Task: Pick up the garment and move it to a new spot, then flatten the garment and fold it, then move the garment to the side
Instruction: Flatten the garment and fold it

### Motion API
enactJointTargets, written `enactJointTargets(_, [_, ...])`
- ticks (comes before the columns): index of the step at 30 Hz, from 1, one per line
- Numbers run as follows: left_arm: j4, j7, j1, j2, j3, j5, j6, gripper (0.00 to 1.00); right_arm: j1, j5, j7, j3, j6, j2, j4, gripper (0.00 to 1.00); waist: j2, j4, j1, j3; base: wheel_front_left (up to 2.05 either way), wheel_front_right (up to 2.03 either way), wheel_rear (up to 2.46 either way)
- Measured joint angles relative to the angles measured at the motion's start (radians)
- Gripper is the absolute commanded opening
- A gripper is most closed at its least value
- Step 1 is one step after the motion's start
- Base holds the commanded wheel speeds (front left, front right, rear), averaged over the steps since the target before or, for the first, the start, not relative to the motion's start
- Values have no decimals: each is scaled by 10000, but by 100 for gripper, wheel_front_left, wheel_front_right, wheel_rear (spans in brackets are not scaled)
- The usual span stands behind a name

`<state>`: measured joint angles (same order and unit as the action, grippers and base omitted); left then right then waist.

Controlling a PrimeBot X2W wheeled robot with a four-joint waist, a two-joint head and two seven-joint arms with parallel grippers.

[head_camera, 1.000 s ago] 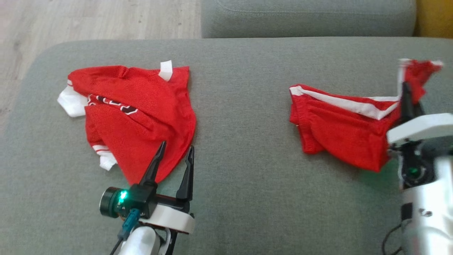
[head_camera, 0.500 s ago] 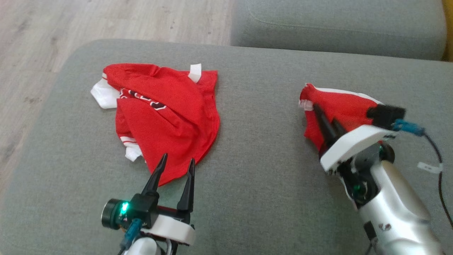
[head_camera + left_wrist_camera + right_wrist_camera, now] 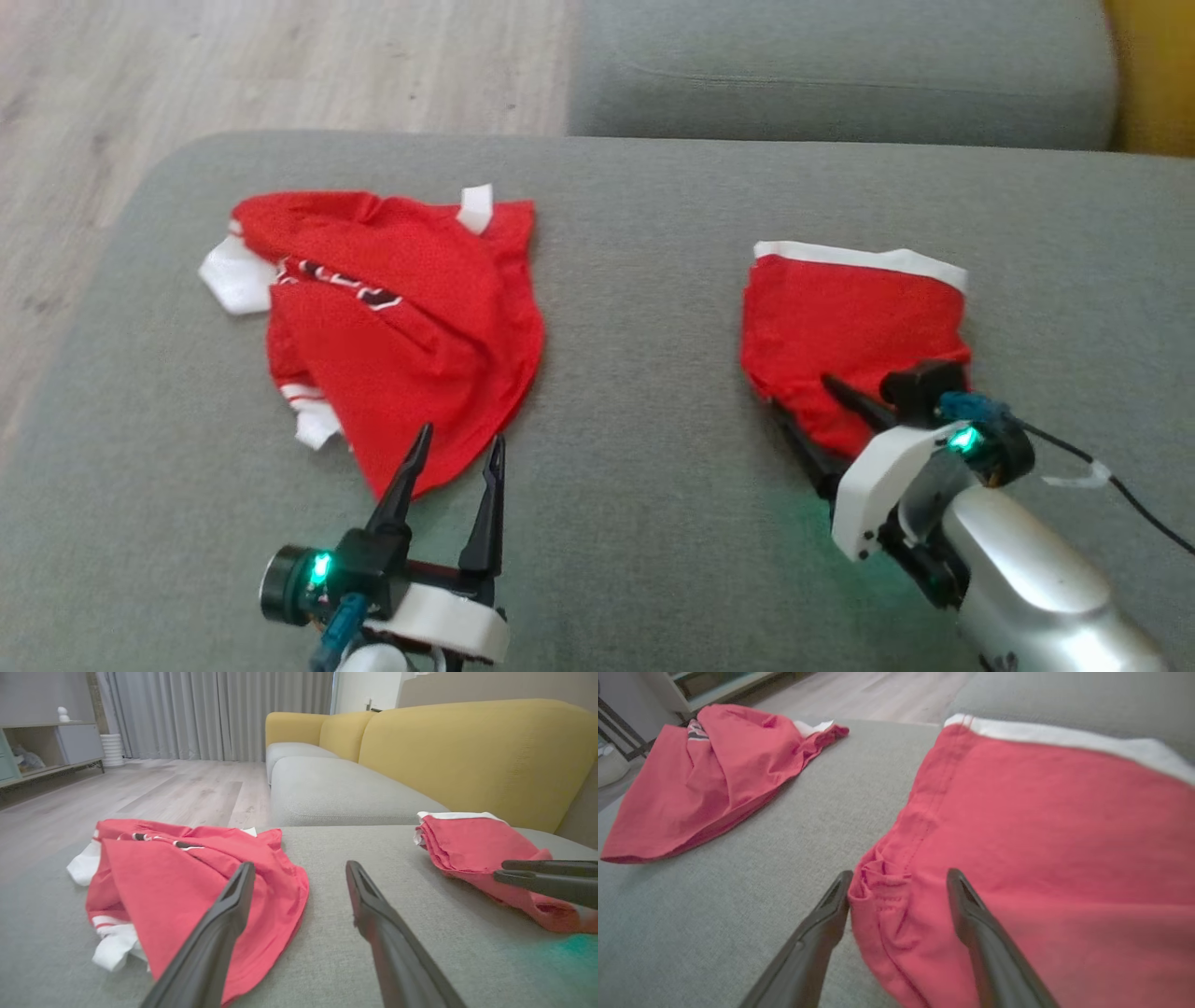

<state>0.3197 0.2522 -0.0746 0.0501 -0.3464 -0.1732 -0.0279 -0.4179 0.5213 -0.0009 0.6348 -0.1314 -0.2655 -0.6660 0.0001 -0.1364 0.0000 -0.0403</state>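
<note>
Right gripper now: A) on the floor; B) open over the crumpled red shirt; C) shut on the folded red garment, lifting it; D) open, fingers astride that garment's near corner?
D: the right gripper has its fingers apart astride a corner of the folded red garment, which lies on the grey cushion.

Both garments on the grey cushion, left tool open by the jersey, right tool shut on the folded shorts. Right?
One error: the right tool is open, jaws spread at the corner of the folded shorts, per the right wrist view. Rest stands: left tool open by the jersey.
</note>
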Motion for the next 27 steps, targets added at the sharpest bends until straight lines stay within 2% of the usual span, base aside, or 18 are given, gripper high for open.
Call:
enactJointTargets(2, [-75,0,-1,6,73,25,-38,100,-3,-128,-518,-443,0,13,15,100,0,212,0,27,0,0,0])
enactJointTargets(4, [-232,0,-6,8,182,71,-56,100,0,-364,-1147,-1317,-2,6,23,100,0,433,0,49,0,0,0])
enactJointTargets(6, [-422,0,-20,8,303,69,-75,100,7,-1206,-1747,-2383,0,-50,-10,100,0,650,0,65,0,0,0])
enactJointTargets(7, [-422,0,-20,8,303,69,-75,100,7,-1206,-1747,-2383,0,-50,-10,100,0,650,0,65,0,0,0])
enactJointTargets(10, [-654,0,-39,8,476,67,-88,100,278,-2441,-2209,-4217,0,102,238,100,0,958,0,60,0,0,0])
enactJointTargets(12, [-731,0,-70,8,581,67,-115,100,793,-3264,-2305,-5409,0,508,698,100,0,1134,0,43,0,0,0])
enactJointTargets(15, [-826,0,-117,6,660,67,-132,100,1865,-4282,-2401,-6892,0,1513,1613,100,0,1362,0,-6,0,0,0])
enactJointTargets(18, [-849,0,-115,6,731,63,-123,100,2720,-4920,-2433,-7528,0,2111,2406,100,0,1528,0,-64,0,0,0])
enactJointTargets(22, [-819,0,-112,2,740,56,-58,100,3089,-5127,-2466,-7699,0,2167,2897,100,0,1595,0,-155,0,0,0])
enactJointTargets(27, [-759,0,-118,0,717,58,35,100,3029,-4734,-2349,-7685,0,2190,3193,100,0,1475,0,-325,0,0,0])
